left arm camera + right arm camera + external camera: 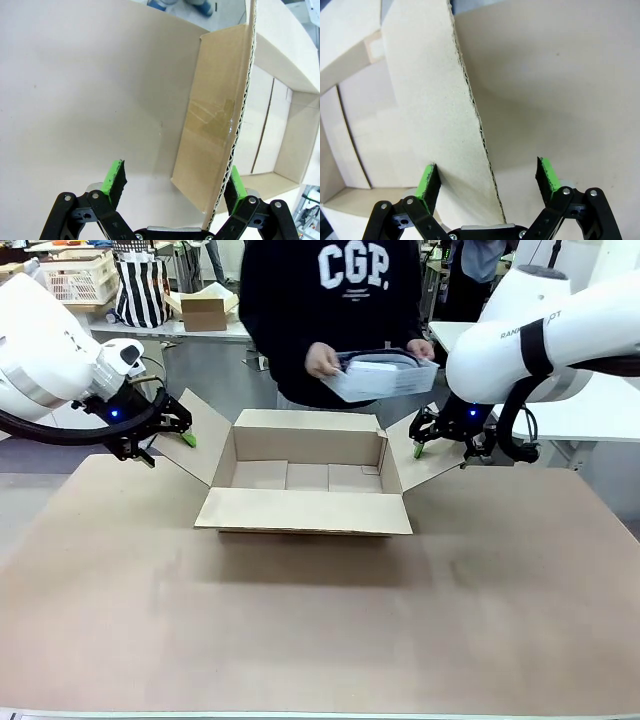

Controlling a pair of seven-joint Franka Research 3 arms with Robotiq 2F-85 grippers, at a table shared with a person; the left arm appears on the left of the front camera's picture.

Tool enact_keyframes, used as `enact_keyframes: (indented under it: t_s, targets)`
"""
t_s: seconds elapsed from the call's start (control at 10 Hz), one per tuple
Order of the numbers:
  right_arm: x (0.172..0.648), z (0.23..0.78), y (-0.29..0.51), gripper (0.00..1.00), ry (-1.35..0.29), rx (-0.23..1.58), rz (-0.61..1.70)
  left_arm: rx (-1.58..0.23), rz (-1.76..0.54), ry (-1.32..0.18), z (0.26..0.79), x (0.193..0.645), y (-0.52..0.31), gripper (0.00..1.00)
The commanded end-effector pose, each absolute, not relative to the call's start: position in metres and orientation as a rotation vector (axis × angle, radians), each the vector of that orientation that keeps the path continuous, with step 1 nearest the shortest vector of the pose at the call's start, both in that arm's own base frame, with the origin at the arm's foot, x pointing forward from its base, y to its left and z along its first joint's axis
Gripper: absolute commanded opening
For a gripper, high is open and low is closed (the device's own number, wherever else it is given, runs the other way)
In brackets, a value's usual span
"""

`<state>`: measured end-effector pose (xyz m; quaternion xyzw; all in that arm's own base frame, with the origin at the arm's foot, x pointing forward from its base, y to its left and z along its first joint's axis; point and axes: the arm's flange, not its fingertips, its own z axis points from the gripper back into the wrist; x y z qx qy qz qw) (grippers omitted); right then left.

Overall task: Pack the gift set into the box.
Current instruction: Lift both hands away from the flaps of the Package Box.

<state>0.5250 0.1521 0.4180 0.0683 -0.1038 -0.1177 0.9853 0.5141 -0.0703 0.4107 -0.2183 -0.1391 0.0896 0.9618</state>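
Far left of the front view: left gripper [168,432] hangs at the outer edge of the box's left flap [205,440], the arm's white bulk cut off by the frame edge. In the left wrist view the same gripper [175,177] has its jaws spread wide and grips nothing. The flap's corrugated edge [240,115] runs down between the fingers and passes just beside one green pad [235,182]. Whether they touch cannot be told. Centre: the box [300,512] sits on the brown table [300,630] with all four flaps out. Its floor is partly hidden behind the near wall. Above the box's far side, the person's hands [322,361] hold the gift set [378,375] clear of the opening. It reads as a pale curved piece with a dark part on top, too small and soft for detail. Right: right gripper [432,438] sits at the right flap [440,465], half masked by its own arm. In the right wrist view the gripper [487,180] is likewise fully spread, the flap [435,100] standing between the pads and clear of both.
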Motion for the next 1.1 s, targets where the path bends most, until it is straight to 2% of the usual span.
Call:
enact_keyframes:
  t_s: [0.0,1.0]
  targets:
    - [0.5276,0.4197,0.1563,1.0,-0.21,0.116,-0.262,-0.425,0.191,-0.282,0.4102,0.5129,-0.072,1.0]
    - [0.5276,0.4197,0.1563,1.0,-0.21,0.116,-0.262,-0.425,0.191,-0.282,0.4102,0.5129,-0.072,1.0]
